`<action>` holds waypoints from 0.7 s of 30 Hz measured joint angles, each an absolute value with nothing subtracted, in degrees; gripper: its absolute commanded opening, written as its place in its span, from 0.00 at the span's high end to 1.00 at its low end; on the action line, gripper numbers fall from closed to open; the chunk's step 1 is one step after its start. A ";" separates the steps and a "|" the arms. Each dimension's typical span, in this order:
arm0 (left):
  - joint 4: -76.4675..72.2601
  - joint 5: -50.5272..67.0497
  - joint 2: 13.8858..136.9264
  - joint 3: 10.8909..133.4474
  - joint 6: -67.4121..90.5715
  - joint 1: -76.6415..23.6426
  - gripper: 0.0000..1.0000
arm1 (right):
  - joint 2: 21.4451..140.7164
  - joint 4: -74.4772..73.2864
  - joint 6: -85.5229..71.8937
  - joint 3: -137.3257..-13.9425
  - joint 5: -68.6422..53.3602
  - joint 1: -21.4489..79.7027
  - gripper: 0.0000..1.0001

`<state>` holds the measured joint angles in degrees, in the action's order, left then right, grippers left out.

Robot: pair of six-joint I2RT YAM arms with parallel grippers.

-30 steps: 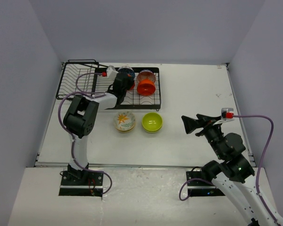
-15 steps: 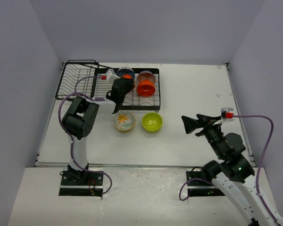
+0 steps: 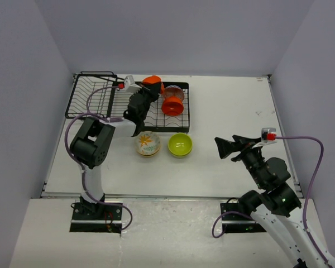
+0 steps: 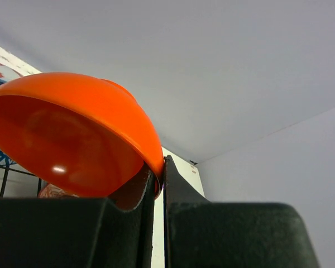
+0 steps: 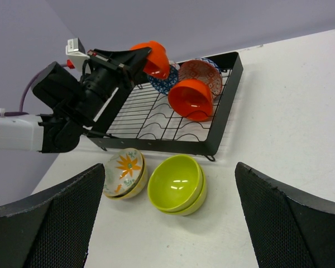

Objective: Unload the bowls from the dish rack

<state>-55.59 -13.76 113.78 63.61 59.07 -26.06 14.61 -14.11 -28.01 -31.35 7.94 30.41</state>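
Note:
My left gripper is shut on the rim of a glossy orange bowl, holding it tilted in the air above the black wire dish rack. In the rack lie a second orange bowl, a red-patterned bowl and a blue-patterned bowl. In front of the rack, a stack of cream floral bowls and a stack of lime green bowls rest on the table. My right gripper hovers open and empty to their right.
The rack's tilted basket section stands at the far left with nothing showing in it. Walls close in the table on the left, back and right.
My left gripper has lifted the orange bowl up out of the rack and tilted it. The right arm has not moved.

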 measured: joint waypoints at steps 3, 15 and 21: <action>-56.34 -13.54 111.31 61.30 58.46 -26.44 1.00 | 14.63 -14.11 -28.01 -31.35 7.90 30.41 0.01; -36.38 -11.40 90.11 58.59 38.22 -36.56 1.00 | 19.73 -15.59 -28.60 -33.10 8.14 30.41 0.01; -22.92 -16.08 77.80 54.24 20.82 -54.26 1.00 | 25.63 -20.18 -29.36 -43.35 10.11 30.41 0.01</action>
